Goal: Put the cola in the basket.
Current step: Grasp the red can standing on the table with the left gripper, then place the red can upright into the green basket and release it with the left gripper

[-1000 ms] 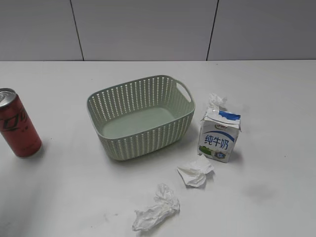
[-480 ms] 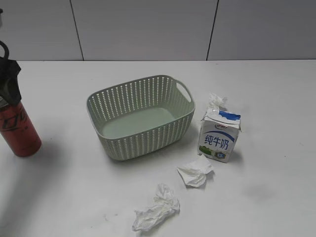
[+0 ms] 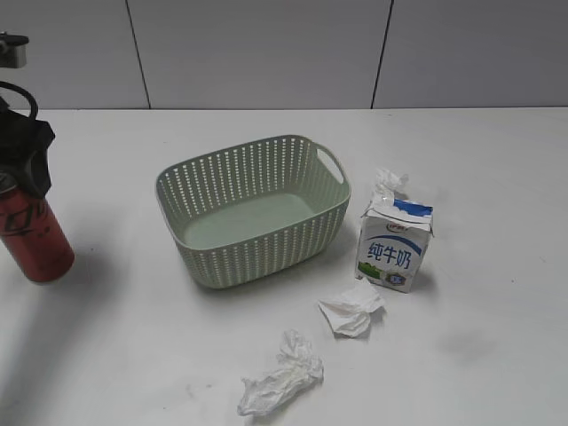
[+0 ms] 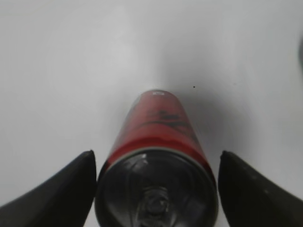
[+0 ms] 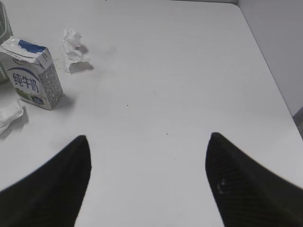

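The cola [image 3: 35, 244] is a tall red can standing upright on the white table at the far left. In the left wrist view it [image 4: 158, 137] fills the lower middle, silver top toward the camera. My left gripper [image 3: 27, 169] is over the can's top and hides it; its open jaws [image 4: 156, 158] straddle the can, with a gap on each side. The sage-green basket [image 3: 257, 253] stands empty at the table's middle, to the right of the can. My right gripper [image 5: 147, 138] is open and empty over bare table, out of the exterior view.
A white-and-blue milk carton [image 3: 396, 244] stands right of the basket and also shows in the right wrist view [image 5: 32, 73]. Crumpled tissues lie behind the carton [image 3: 387, 182], in front of it [image 3: 352, 311] and near the front edge [image 3: 280, 377].
My left gripper came into the exterior view from the upper left and came down over the top of the cola. The can and the other things have not moved.
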